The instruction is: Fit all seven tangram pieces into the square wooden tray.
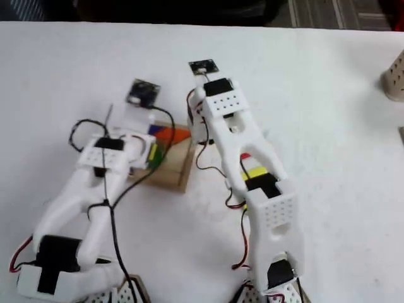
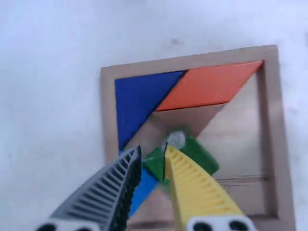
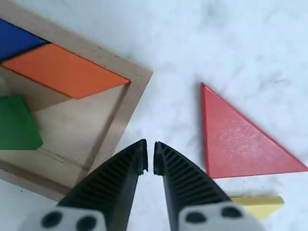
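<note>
Green piece (image 2: pixel 202 156) between left jaws

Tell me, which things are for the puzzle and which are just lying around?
For the puzzle: wooden tray, dark blue triangle, orange parallelogram, green piece, light blue piece, red triangle, yellow piece.
Just lying about: beige object with holes, off to the side.

White table (image 1: pixel 328 158). Wooden tray (image 1: pixel 178 172) at 9 o'clock from centre. In tray: orange piece (image 1: pixel 172 134) on 12 o'clock side, blue piece (image 1: pixel 153 129) sliver at its 9 o'clock. Left arm (image 1: pixel 82 189) enters from 7 o'clock, left gripper (image 1: pixel 153 151) over tray, green piece (image 1: pixel 160 153) beside it. Right arm (image 1: pixel 271 214) enters from 6 o'clock, passing tray's 3 o'clock side. Red piece (image 1: pixel 245 156) and yellow piece (image 1: pixel 255 172) peek from under right arm. Perforated beige object (image 1: pixel 394 79) at 2 o'clock edge.
</note>
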You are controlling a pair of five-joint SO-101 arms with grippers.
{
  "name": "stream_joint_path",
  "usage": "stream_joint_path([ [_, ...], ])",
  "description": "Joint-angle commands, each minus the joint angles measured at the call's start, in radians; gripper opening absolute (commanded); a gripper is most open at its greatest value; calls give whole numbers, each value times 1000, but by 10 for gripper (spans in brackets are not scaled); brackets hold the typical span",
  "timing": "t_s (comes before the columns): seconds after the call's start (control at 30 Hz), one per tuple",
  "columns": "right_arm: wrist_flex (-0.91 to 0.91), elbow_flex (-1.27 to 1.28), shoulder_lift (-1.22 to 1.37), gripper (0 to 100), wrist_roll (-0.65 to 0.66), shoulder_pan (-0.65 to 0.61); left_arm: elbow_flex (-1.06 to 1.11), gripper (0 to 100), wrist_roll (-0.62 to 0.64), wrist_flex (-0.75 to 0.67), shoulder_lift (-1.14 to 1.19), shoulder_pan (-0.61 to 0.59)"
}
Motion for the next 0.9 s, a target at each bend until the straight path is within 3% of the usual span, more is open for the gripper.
stream_joint_path([
  [0.0,-12,-8,-74,18,-14,15,-8,112,-3,-66,-42,99],
  [0.13,-12,-8,-74,18,-15,15,-6,74,23,-137,-39,193],
  [0.2,-12,-8,-74,18,-15,16,3,20,49,-161,-35,200],
  [0.33,-12,-8,-77,18,-14,30,14,31,60,-196,51,199],
  [0.57,-12,-8,-74,18,-12,31,-157,20,61,-97,217,111],
  [0.87,-12,-8,-74,18,-12,31,-172,20,52,-54,246,116],
])
